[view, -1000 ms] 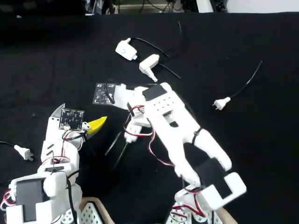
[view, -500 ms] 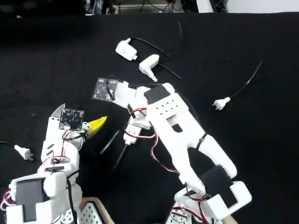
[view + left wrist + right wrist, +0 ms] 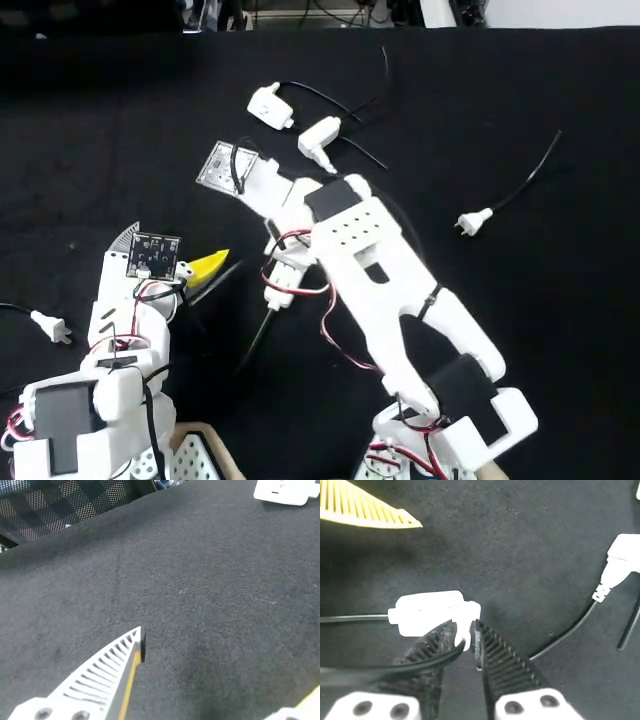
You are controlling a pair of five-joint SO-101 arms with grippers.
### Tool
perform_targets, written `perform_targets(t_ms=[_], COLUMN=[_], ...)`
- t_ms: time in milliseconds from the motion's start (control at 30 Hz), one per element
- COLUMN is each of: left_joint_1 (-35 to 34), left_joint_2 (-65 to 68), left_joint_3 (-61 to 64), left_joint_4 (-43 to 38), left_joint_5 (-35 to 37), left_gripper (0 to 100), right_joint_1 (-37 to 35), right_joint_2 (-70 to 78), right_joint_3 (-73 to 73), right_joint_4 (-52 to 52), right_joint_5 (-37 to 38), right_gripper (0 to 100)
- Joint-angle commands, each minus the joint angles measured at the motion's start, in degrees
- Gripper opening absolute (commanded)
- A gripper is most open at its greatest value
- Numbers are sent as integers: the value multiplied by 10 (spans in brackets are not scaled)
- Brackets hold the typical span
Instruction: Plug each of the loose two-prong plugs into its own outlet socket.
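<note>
A: Two grippers to log. Right gripper (image 3: 466, 630): jaws nearly closed, clamped on a small white plug held above a white connector (image 3: 431, 612) lying on the black table (image 3: 540, 90).
B: Full grip?
A: On the plug itself. The connector below is separate, not held, its cable running off sideways. A black cable (image 3: 395, 663) crosses over one jaw.
B: Left gripper (image 3: 183, 242)?
A: Jaws released, spread wide, one white, one yellow, bare table between them.
B: Anything in the way?
A: Right wrist view: the left gripper's yellow jaw sits beyond the held plug, apart from it. Another white connector (image 3: 620, 557) lies off to one side with its own cable.
B: High view adds?
A: Right arm (image 3: 380, 270) stretched over the table centre. One two-prong plug (image 3: 475, 221) lies loose, well out on the right arm's side. A second plug (image 3: 50, 326) lies on the left arm's side, near the edge. Farther back, a white cabled body (image 3: 268, 105) and another body (image 3: 320, 140) near it; can't tell plug from socket.
B: Left wrist view?
A: A white block (image 3: 285, 491) at the far edge; can't tell what.
</note>
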Motion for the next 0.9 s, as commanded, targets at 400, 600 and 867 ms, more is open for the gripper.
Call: perform_targets(t_ms=[400,600,867], left_joint_1=[1,1,1], left_joint_2=[-12,-12,-12], left_joint_3=[11,11,11], left_joint_4=[4,4,4], left_joint_5=[-2,-2,-2], left_gripper=[522,522,522], right_joint_1=[-12,-12,-16], right_joint_2=[-31,-32,-32], right_joint_3=[35,85,116], right_joint_4=[-9,-64,-84], right_joint_5=[-20,-11,-19], right_gripper=[12,12,12])
